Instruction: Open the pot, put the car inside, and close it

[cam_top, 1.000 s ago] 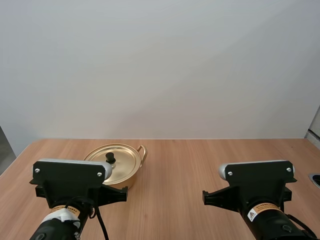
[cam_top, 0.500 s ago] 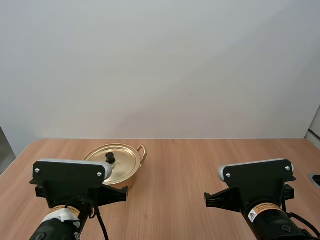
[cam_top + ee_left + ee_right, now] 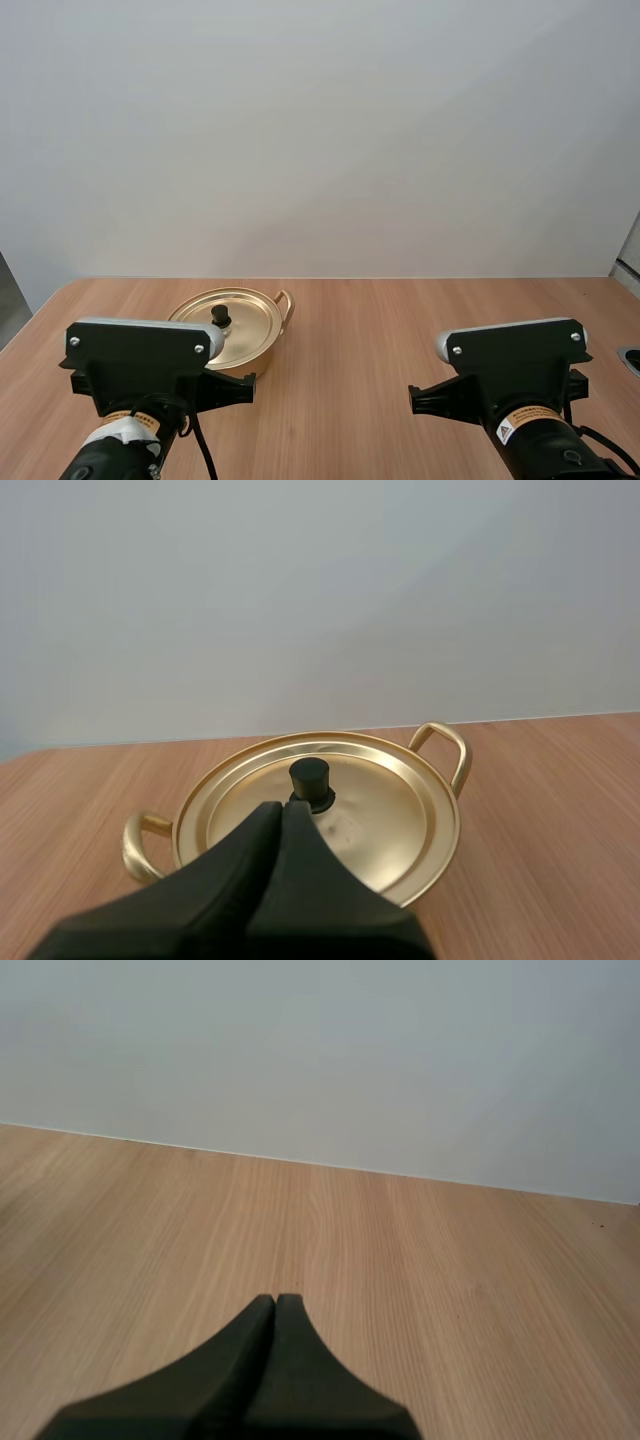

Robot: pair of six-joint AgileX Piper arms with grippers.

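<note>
The round golden metal pot (image 3: 250,330) looked polished and glossy. Its flat golden metal lid (image 3: 385,805) was smooth, with soft reflections. The small black knob (image 3: 310,776) on the lid looked like matt plastic. The light wooden table (image 3: 420,325) showed fine straight grain under a smooth, low-sheen finish. The left gripper (image 3: 280,806) and right gripper (image 3: 275,1300) looked matt black.

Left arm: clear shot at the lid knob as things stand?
Probably yes. The left gripper points straight at the knob on the lid, with nothing between them. But it is shut and would need to open first.
</note>
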